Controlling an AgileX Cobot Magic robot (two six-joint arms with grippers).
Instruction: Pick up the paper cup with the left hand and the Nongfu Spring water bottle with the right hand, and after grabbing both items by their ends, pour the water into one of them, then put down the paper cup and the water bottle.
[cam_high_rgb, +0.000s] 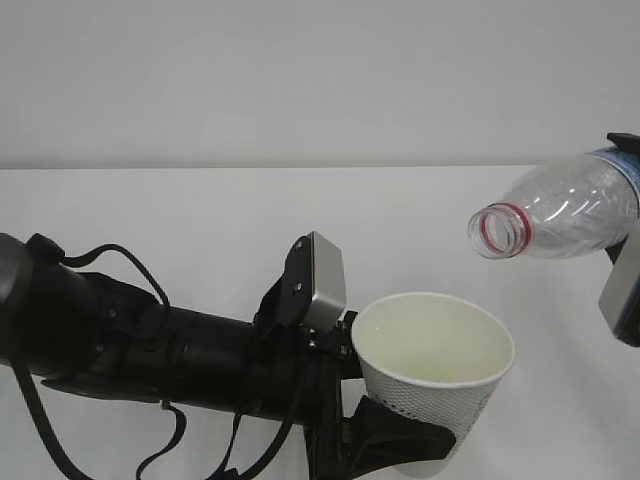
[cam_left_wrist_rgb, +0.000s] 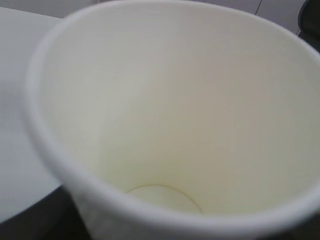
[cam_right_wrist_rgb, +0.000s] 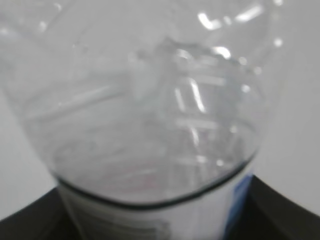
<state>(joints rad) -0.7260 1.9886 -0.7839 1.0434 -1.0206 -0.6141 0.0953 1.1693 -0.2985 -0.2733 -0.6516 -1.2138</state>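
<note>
Now, cup: the paper cup (cam_high_rgb: 433, 375) is clamped low on its wall by the left hand (cam_high_rgb: 400, 440), held off the table (cam_high_rgb: 200, 210), mouth up and tilted slightly.
bottle: the Nongfu Spring water bottle (cam_high_rgb: 560, 212) is gripped at its label end by the right hand (cam_high_rgb: 625, 265) (mostly off frame), lying near horizontal, open neck above and right of the cup rim.
risk: spill past the rim is judged possible, since the neck is not over the cup mouth.
risk 2: the thin cup wall may be crushed.
left wrist only: the cup's inside, no water visible at the bottom.
right wrist only: bottle shoulder looks empty (blurred).
</note>
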